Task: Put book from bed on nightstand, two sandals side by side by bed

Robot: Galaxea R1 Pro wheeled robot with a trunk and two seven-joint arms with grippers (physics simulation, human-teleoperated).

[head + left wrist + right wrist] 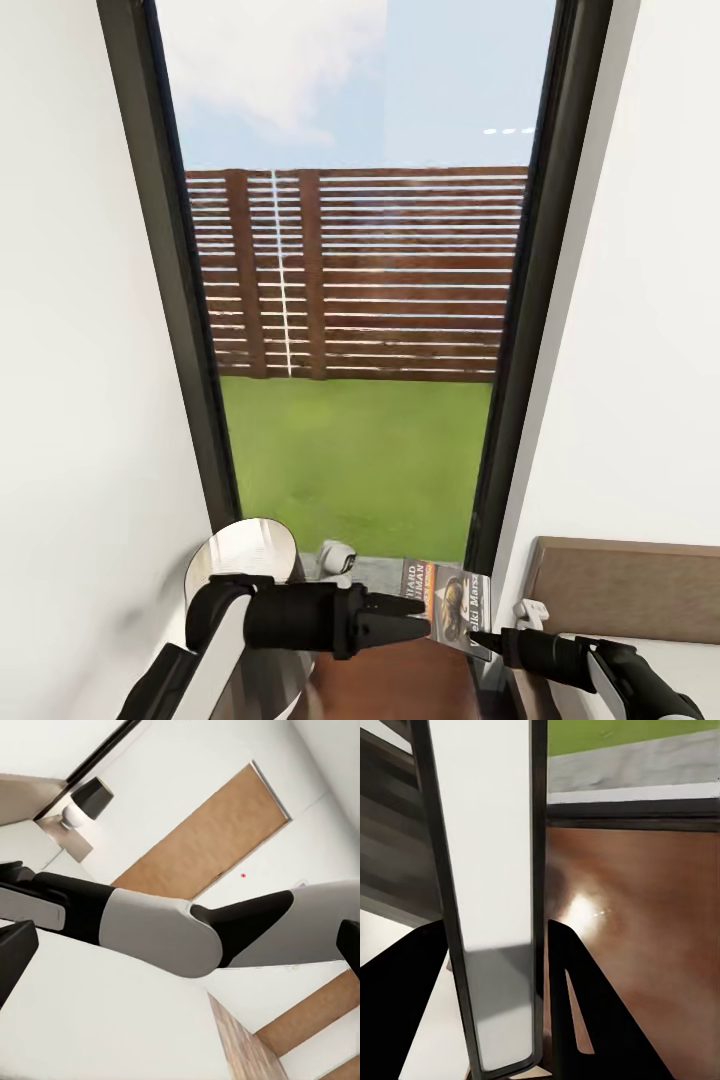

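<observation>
A tall window [360,300] with a dark frame fills the middle of the head view, showing green lawn and a brown slatted fence [360,275] outside under a pale sky. White walls stand on both sides.

At about 5 o'clock in the head view, the right gripper [478,637] reaches in from the lower right, and its black fingers clamp the book [449,603] by its lower edge. The book stands upright, its dark cover with an orange band and white lettering facing the camera. In the right wrist view the book appears edge-on [491,892], a pale page block in a dark cover, pinched between the two black fingers [585,1012], with polished reddish-brown wood, the nightstand [645,915], lying below it.

At about 7 o'clock, the left gripper [420,620] points toward the book from the left, its fingers spread wide open and only overlapping the cover's left edge in this view; it does not grip the book.

A rounded metallic lamp shade [245,555] sits just behind the left arm. A tan wooden headboard [625,590] of the bed shows at 4 o'clock, beside the right arm.
</observation>
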